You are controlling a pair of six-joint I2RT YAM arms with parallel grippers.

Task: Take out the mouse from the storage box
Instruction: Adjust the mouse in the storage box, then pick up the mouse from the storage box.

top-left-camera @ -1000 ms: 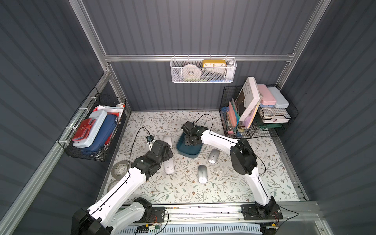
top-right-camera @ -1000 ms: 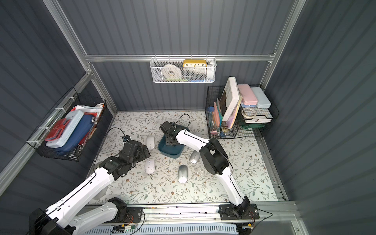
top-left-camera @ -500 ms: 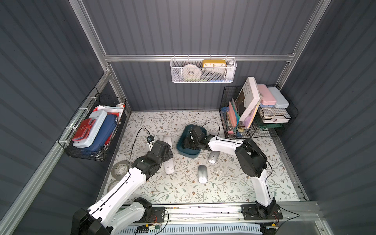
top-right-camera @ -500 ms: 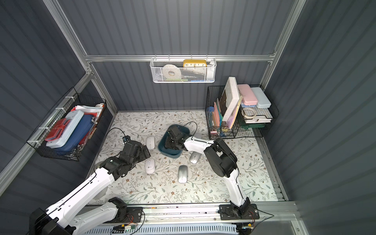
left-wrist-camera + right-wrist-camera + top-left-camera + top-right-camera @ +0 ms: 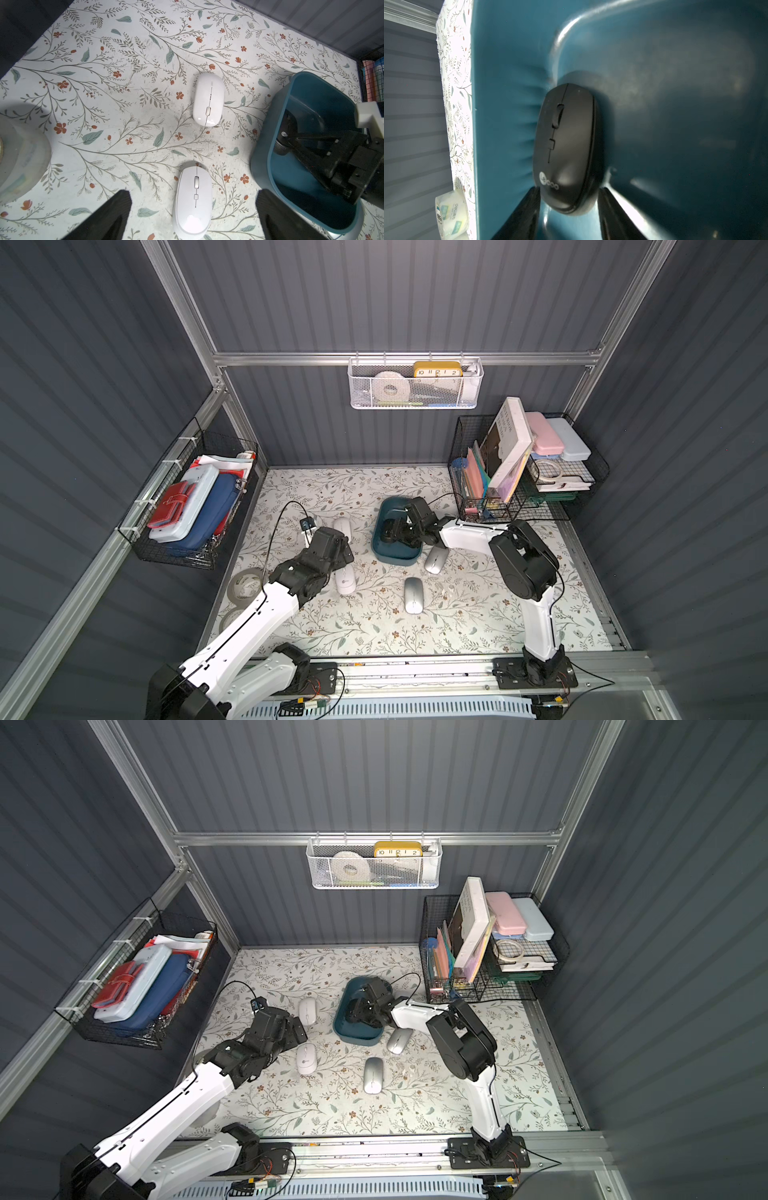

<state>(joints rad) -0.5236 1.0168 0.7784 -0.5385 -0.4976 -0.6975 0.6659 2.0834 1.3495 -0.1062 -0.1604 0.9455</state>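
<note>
The storage box (image 5: 395,559) (image 5: 357,1039) is a dark teal tub in the middle of the floral mat. A black mouse (image 5: 566,145) (image 5: 289,122) lies inside it, against the tub wall (image 5: 508,62). My right gripper (image 5: 569,190) (image 5: 399,531) reaches into the tub, open. Its two fingers stand on either side of the mouse's rear end, close to it. My left gripper (image 5: 193,193) (image 5: 345,558) hovers wide open over a white mouse (image 5: 194,203) on the mat, left of the tub, and holds nothing.
A second white mouse (image 5: 343,526) lies behind the left gripper. Two silver mice (image 5: 435,562) (image 5: 413,595) lie in front of the tub. Tape rolls (image 5: 243,585) sit at the mat's left edge. A black wire basket (image 5: 519,489) stands at the back right, and another black wire basket (image 5: 187,497) hangs on the left wall.
My right arm has swung its elbow to the right and pushed deeper into the tub. Its jaws have parted further, to either side of the black mouse. The left arm has stayed still.
</note>
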